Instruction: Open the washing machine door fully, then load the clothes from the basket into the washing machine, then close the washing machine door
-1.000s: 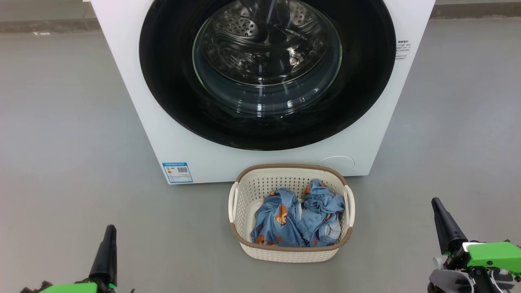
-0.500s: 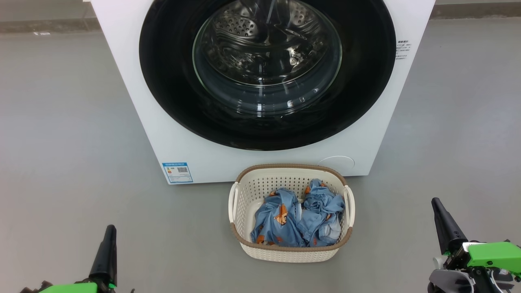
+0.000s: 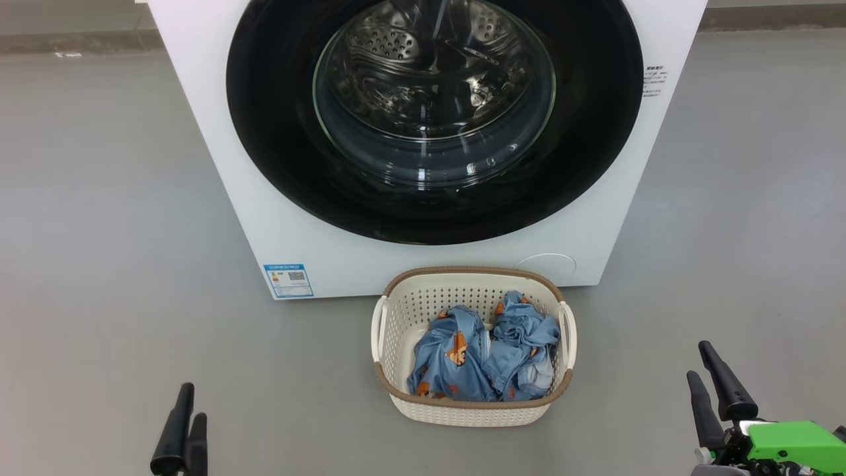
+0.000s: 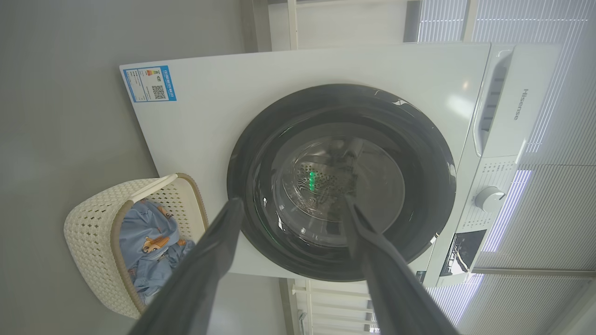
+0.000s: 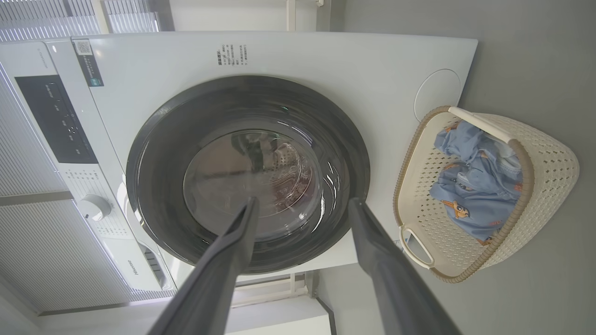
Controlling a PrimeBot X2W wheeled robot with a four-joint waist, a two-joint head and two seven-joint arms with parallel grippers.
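I'm watching my left hand [image 3: 193, 403] at 7 o'clock and right hand [image 3: 697, 359] at 5, both released, wrists cropped. The washing machine door [image 3: 277, 132] is sitting shut at 12, top cut off; the clothes [image 3: 462, 363] are lying in the basket [image 3: 462, 413] at 6.

Bright, even, sharp; mild glare.

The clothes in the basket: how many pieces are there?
2. One garment lies in the left half of the basket, the other garment in the right half. Smaller pieces may be hidden beneath.
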